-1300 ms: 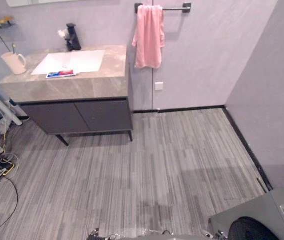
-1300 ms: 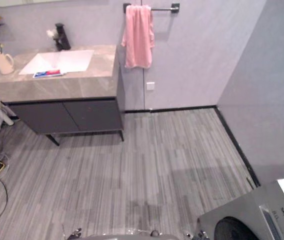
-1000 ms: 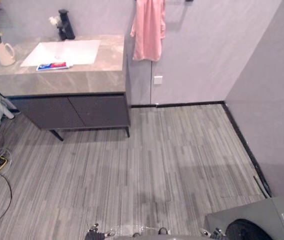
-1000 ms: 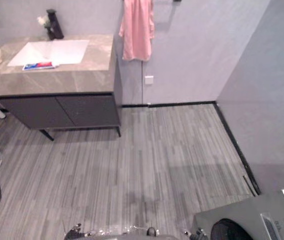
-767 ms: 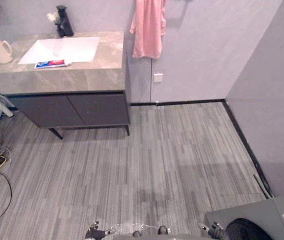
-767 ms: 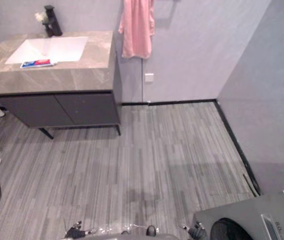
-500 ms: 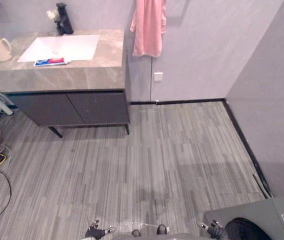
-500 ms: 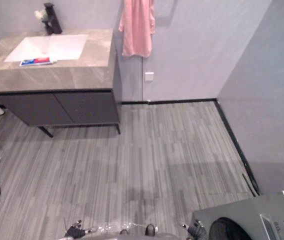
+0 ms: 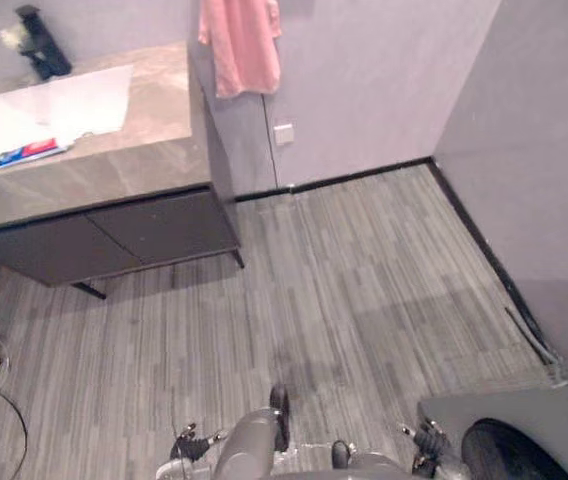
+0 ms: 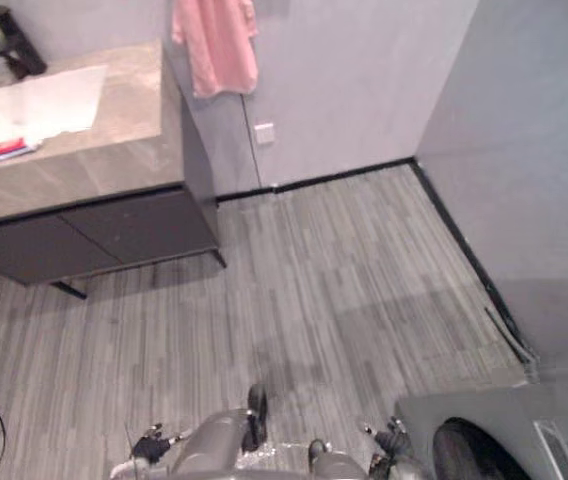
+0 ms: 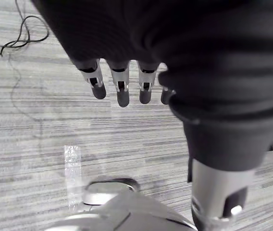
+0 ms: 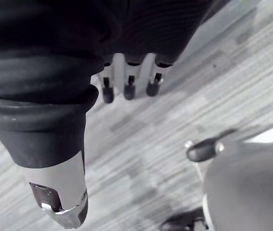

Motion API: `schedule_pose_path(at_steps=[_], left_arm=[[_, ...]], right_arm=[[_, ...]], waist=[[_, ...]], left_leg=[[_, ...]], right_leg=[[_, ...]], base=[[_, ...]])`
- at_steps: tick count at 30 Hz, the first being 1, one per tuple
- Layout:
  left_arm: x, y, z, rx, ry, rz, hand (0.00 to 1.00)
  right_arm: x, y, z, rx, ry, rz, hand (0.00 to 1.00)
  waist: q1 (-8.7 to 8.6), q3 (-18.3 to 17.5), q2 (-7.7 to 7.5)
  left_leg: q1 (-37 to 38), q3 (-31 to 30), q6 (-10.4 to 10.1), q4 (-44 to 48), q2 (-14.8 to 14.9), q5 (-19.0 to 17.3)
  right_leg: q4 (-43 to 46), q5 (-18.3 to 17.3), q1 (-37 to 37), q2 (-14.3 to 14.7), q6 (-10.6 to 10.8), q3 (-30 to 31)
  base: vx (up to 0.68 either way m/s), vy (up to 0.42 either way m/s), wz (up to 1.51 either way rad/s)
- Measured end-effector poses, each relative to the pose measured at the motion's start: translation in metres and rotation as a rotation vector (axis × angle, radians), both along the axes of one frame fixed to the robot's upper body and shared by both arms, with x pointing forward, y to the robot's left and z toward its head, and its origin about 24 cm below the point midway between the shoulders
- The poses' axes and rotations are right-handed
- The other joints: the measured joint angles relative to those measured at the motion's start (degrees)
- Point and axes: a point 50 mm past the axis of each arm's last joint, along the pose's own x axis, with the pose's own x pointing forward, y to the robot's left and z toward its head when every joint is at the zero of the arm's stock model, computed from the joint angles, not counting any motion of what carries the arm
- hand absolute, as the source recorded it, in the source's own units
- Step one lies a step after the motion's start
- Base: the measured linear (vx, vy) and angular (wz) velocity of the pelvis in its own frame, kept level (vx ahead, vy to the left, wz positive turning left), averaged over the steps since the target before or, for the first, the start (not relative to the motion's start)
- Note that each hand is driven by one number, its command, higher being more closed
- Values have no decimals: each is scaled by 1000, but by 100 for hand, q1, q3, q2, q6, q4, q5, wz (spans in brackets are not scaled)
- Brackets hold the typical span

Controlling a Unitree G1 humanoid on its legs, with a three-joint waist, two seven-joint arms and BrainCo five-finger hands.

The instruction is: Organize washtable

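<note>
Both hands hang low at the near edge, the left hand (image 11: 120, 83) and the right hand (image 12: 129, 80), each with its fingers loosely straight and holding nothing. The washtable (image 9: 114, 160) stands far left. It has a mottled grey stone-look top over flat dark doors, a white rectangular sink (image 9: 54, 105), a black tap (image 9: 39, 40) and a flat red-and-blue tube (image 9: 26, 154) at the sink's near edge. A soft pink towel (image 9: 241, 45) hangs on the wall to its right. Striped grey floor (image 9: 344, 270) lies between the hands and the washtable. A grey machine (image 9: 504, 440) with a round dark door sits near right.

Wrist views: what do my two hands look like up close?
Both match: the left hand and right hand wear a dark ribbed cover over back and wrist, with silver fingers ending in dark tips and a thicker silver thumb.
</note>
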Motion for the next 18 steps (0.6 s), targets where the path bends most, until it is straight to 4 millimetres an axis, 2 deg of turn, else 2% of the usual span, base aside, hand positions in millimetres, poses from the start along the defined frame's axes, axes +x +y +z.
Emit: schedule_pose_path(at_steps=[1,2,3,4,5,6,7,8,9,10,11,12,13,14,15,16,17,18], left_arm=[[-3,0,-1,-1,6,3,0],[-6,6,0,12,9,10,0],[-6,8,0,18,10,9,0],[-5,9,1,21,9,8,0],[-6,11,1,28,16,7,0],[-6,13,1,32,17,6,0],[-6,13,1,35,20,6,0],[-2,12,2,32,10,1,0],[2,10,2,29,1,-1,0],[10,9,4,27,-18,-5,0],[18,7,6,22,-40,-9,0],[22,4,6,16,-51,-11,0],[29,-2,7,-1,-69,-20,0],[34,-8,9,-14,-89,-33,0],[35,-9,9,-15,-97,-37,0],[34,-14,8,-28,-99,-37,0],[32,-14,8,-30,-100,-31,0],[31,-13,8,-31,-98,-25,0]], right_arm=[[0,5,-1,12,0,3,0],[-1,15,-3,32,5,18,0],[0,21,-3,41,2,36,0],[0,21,-3,36,0,49,0],[-1,21,-3,35,6,50,0],[-2,24,-4,44,6,46,0],[0,24,-3,41,-4,47,0],[3,21,-1,27,-19,63,0],[6,21,1,22,-28,73,0],[11,21,2,16,-39,90,0],[15,22,3,15,-48,95,0],[16,22,4,15,-51,95,0],[19,22,5,14,-59,99,0],[21,23,5,16,-63,106,0],[22,24,5,17,-63,115,0],[22,26,5,18,-63,124,0],[23,29,5,22,-64,137,0],[23,28,5,22,-65,138,0]], waist=[[59,-42,-51],[117,-153,-217],[186,-193,-298],[191,-187,-332],[95,-159,-395],[52,-147,-431],[45,-140,-452],[14,-116,-407],[-11,-106,-386],[-77,-66,-320],[-121,-54,-314],[-121,-50,-308],[-136,-39,-291],[-154,-40,-304],[-166,-45,-315],[-198,-46,-363],[-272,-62,-467],[-310,-63,-476]], left_leg=[[-1,20,203,211,-83,167],[16,146,374,398,-221,91],[106,301,515,403,-260,-3],[270,343,634,382,-313,-82],[643,303,817,324,-448,-221],[863,286,830,277,-517,-300],[1314,288,865,153,-605,-418],[1755,273,911,-27,-620,-504],[1946,233,918,-126,-618,-538],[2241,132,913,-298,-588,-564],[2483,39,899,-415,-532,-593],[2596,8,878,-471,-491,-606],[2779,-67,785,-526,-401,-665],[2912,-140,676,-521,-333,-744],[2981,-197,622,-516,-311,-801],[3128,-357,463,-483,-290,-983],[3311,-561,382,-406,-313,-1205],[3409,-693,380,-374,-269,-1285]], right_leg=[[185,-248,25,-101,19,98],[761,-494,-100,-250,162,135],[1588,-596,-463,-273,393,131],[2433,-523,-794,-272,768,79],[3558,-274,-1108,-311,1328,-58],[4050,-224,-1234,-389,1401,-150],[4752,-270,-1474,-540,1310,-439],[4985,-385,-1685,-674,1110,-853],[4944,-446,-1785,-717,1007,-1073],[4635,-532,-2005,-749,859,-1452],[4124,-553,-2236,-724,804,-1715],[3819,-542,-2344,-699,794,-1796],[3058,-385,-2512,-596,727,-1838],[2138,66,-2593,-508,669,-1842],[1726,332,-2599,-469,648,-1830],[1179,903,-2623,-421,531,-1739],[1157,1435,-2633,-434,411,-1657],[1412,1691,-2646,-435,410,-1615]], base=[[468,300,-76],[599,317,-71],[513,223,-68],[505,209,-37],[491,222,-8],[608,251,7],[616,208,8],[505,142,8],[476,94,26],[467,42,41],[477,17,42],[491,-28,39],[505,-63,38],[514,-82,43],[517,-117,54],[541,-172,70],[552,-206,81],[664,-305,74]])
